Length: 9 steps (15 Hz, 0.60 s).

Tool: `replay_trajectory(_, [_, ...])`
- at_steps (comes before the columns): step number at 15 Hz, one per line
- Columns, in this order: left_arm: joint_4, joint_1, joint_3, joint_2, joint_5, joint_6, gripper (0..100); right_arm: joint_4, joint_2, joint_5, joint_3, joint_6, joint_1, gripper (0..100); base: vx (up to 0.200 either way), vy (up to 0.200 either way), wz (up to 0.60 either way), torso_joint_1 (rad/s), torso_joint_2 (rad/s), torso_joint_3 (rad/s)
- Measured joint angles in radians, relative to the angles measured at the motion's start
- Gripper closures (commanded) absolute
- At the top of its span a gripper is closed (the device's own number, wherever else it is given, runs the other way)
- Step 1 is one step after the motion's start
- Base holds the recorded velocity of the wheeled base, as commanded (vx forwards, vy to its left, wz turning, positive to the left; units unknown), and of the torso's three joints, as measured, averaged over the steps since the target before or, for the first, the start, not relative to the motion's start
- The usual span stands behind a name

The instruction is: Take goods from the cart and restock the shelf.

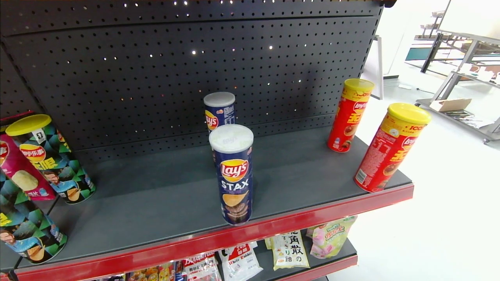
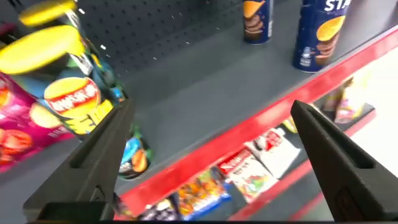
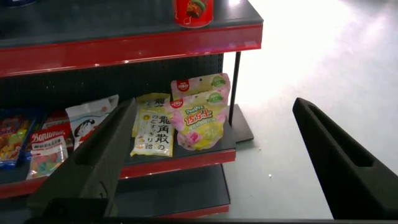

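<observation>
Black jaws both splayed, left facing shelf (image 2: 199, 93)

"What are its hands like, from where you stand?"
"The left gripper (image 2: 211, 106) has two matte black fingers (image 2: 93, 168). They are long wedges narrowing to blunt tips, each with a shallow slot along its side."
"And the other?"
"The right gripper (image 3: 214, 102) looks the same: black, angular, slotted."
</observation>
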<state>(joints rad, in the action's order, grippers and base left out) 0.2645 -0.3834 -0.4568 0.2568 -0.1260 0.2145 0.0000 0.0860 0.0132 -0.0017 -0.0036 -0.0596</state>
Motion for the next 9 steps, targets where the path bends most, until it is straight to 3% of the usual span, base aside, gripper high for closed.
replay_trajectory(1, [-0.001, 0.0, -0.001, -0.007, -0.019, 0.017, 0, 0.0, 0.0, 0.0, 0.0, 0.0, 0.0, 0, -0.2, 0.0, 0.0, 0.002, 0.01, 0.002])
replay_trajectory(3, [-0.001, 0.001, -0.001, -0.016, -0.074, 0.02, 0, 0.0, 0.0, 0.0, 0.0, 0.0, 0.0, 0, -0.2, 0.0, 0.0, 0.015, 0.01, 0.0])
replay_trajectory(4, [-0.003, 0.001, -0.001, -0.019, -0.081, 0.02, 0, 0.0, 0.0, 0.001, 0.0, 0.0, 0.0, 0, -0.2, -0.2, 0.0, -0.007, 0.0, -0.002])
replay_trajectory(8, [-0.007, 0.001, -0.002, -0.027, -0.079, 0.015, 0, 0.0, 0.001, 0.002, 0.0, -0.004, -0.002, 0, 0.0, 0.0, 0.0, 0.0, 0.0, 0.0])
replay_trajectory(9, [-0.005, -0.001, 0.002, -0.027, -0.079, 0.014, 0, 0.001, 0.0, 0.002, 0.0, -0.006, -0.001, 0, 0.0, 0.0, 0.6, 0.027, 0.01, -0.012])
